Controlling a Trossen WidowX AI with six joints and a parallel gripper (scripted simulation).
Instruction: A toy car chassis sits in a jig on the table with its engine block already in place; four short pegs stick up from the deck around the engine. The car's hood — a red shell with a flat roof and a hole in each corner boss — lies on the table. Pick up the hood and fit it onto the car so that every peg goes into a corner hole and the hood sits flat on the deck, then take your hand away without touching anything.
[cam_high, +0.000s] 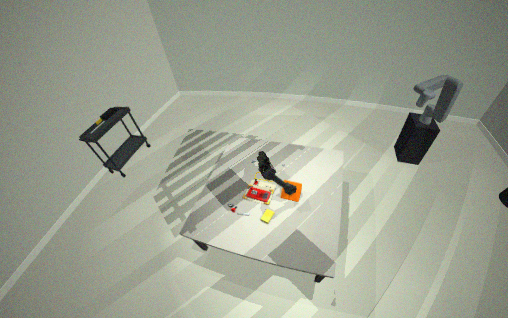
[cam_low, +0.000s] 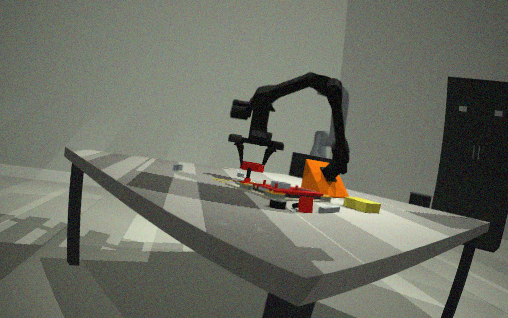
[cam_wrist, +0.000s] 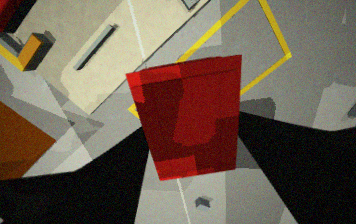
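Note:
The red hood (cam_low: 252, 166) (cam_wrist: 200, 115) is between the fingers of my gripper (cam_low: 253, 163) (cam_wrist: 189, 122), which is shut on its two sides. The exterior view shows the hood raised above the table, beyond the chassis. In the wrist view its flat roof faces the camera, slightly turned. The red chassis (cam_high: 259, 198) (cam_low: 310, 193) lies beside it, with only a dark red corner (cam_wrist: 9, 14) in the wrist view. A grey engine block (cam_low: 281, 185) sits on the deck, with short red pegs near it. The hood's corner holes are hidden.
A cream board (cam_wrist: 107, 65) with a grey bar and a yellow outline (cam_wrist: 275, 28) lie below the hood. An orange wedge (cam_high: 297, 197) (cam_low: 312, 179) stands at the arm's base. A yellow block (cam_high: 267, 216) (cam_low: 362, 205) and a small red block (cam_low: 305, 204) lie near the chassis.

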